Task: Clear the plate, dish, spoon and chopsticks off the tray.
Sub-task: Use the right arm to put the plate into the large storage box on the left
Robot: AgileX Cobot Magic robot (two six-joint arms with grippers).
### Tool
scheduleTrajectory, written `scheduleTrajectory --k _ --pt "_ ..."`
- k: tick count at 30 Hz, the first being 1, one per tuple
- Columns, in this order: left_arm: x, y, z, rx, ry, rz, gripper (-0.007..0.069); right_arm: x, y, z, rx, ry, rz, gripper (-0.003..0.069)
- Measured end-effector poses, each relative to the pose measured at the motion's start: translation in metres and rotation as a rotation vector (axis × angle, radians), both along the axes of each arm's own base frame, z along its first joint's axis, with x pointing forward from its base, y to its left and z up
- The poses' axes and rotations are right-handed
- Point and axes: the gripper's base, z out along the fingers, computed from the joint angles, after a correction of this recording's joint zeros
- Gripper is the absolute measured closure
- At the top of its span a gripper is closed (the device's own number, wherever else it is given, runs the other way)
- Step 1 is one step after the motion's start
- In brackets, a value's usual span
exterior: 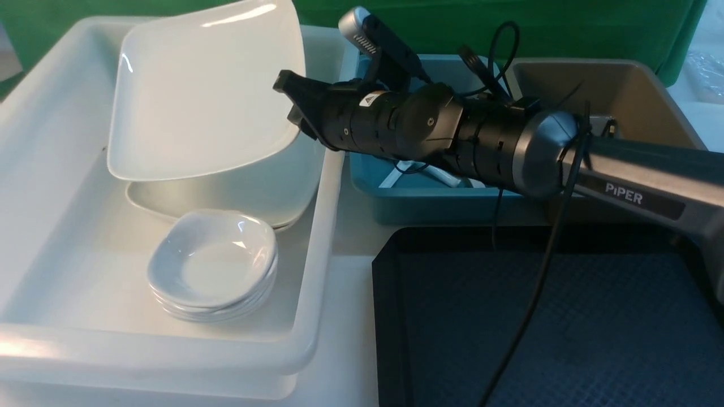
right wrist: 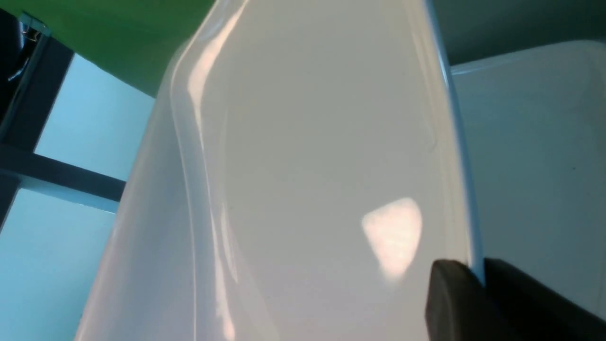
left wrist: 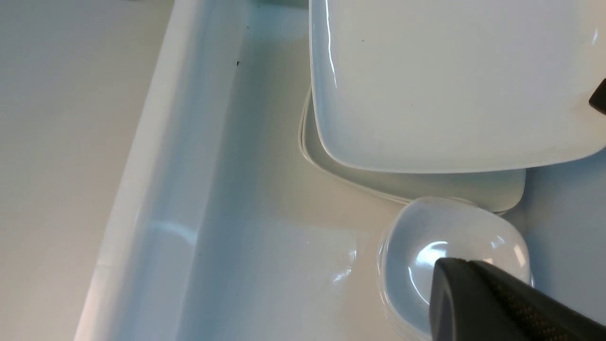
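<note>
plate (exterior: pixel 203 96) above tub (exterior: pixel 51 169), tray (exterior: pixel 565 328) to R

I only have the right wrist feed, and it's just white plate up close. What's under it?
Observer: The plate hangs tilted in the right gripper, pinched by its rim, over a stack of plates in the white tub.
Operator: Anything else in that tub?
Observer: Yes. A stack of small dishes sits in front of the plates, on the robot's side.
Operator: Anything left on the tray?
Observer: The part of the tray that the front view shows has nothing on it. Its right and near edges are cut off.
</note>
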Motion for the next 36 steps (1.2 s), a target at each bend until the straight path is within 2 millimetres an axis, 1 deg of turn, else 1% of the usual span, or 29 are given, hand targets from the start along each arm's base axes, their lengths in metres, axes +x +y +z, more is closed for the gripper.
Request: scheduleTrajectory --k 8,17,24,27,31,36 --pt "0.0 0.0 0.0 0.006 0.0 -0.006 0.0622 0.0002 -0.0001 0.0002 -0.013 -0.015 0.006 0.0598" --pt "0.0 0.0 0.0 0.008 0.0 -0.007 0.0622 0.0002 -0.0001 0.0003 -0.009 -0.012 0.003 0.0571" --pt "0.0 0.0 0.0 0.014 0.0 -0.013 0.0622 0.0004 -0.0001 0.0007 0.013 0.004 -0.009 0.053" --pt "0.0 0.0 0.0 0.022 0.0 -0.02 0.0622 0.0014 -0.0006 0.0028 0.035 0.002 -0.027 0.0496" --pt "0.0 0.0 0.0 0.024 0.0 -0.022 0.0622 0.002 -0.0005 0.0044 0.04 -0.004 -0.031 0.0472" --pt "0.0 0.0 0.0 0.024 0.001 -0.023 0.0622 0.0018 -0.0011 0.0085 0.051 -0.012 -0.036 0.0417"
